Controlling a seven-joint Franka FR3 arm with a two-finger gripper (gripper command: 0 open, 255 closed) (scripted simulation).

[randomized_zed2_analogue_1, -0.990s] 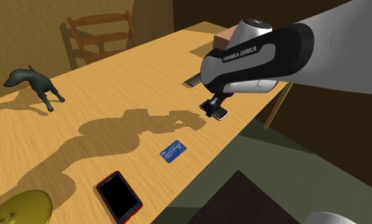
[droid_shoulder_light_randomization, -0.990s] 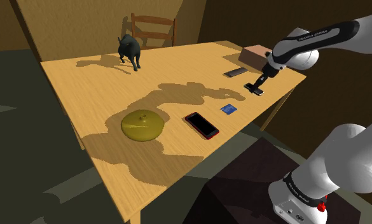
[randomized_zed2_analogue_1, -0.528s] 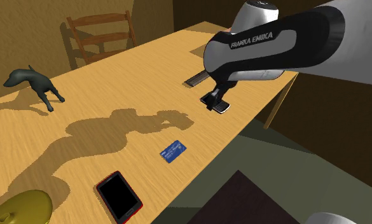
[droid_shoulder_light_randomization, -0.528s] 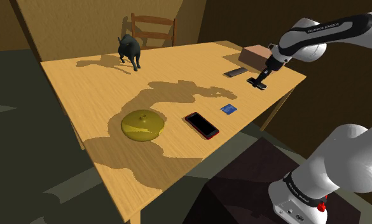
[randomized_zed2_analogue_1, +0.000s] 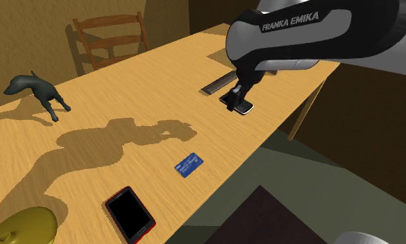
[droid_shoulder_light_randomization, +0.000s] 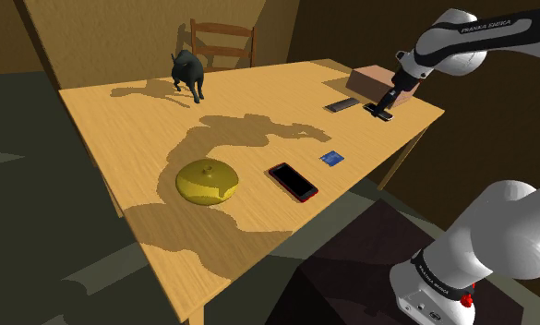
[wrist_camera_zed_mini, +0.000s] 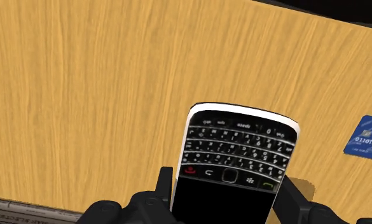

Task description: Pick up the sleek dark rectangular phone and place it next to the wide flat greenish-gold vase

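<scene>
Between the gripper's (wrist_camera_zed_mini: 227, 191) two fingers (wrist_camera_zed_mini: 166, 183): the keypad phone (wrist_camera_zed_mini: 238, 153), clamped across its long edges near the screen end, with the keypad end sticking out ahead. The shoulder view puts it near the table's (droid_shoulder_light_randomization: 258, 102) far corner, just beside the brown box (droid_shoulder_light_randomization: 374, 79) and a slim dark slab (droid_shoulder_light_randomization: 342, 104), and well apart from the greenish-gold vase (droid_shoulder_light_randomization: 206, 181). It looks to hang just off the wood, but you can't confirm the gap.

Handling, my read:
- Light and stiff, no flex.
- Casing is glossy with a bright rim, so expect it to be slippery.
- The grip sits toward one end, so it may pivot if you swing fast.
- The edge grip is right. Keep off the keys and glass.

Hard to see:
- The finger pads are tucked under the phone's body, so contact area is unknown.
- The screen end is cut off at the wrist view's edge.

A red-edged phone (droid_shoulder_light_randomization: 293, 182) lies near the vase, with a blue card (droid_shoulder_light_randomization: 331, 158) between it and the gripper. Leave yourself room when you set down.
</scene>
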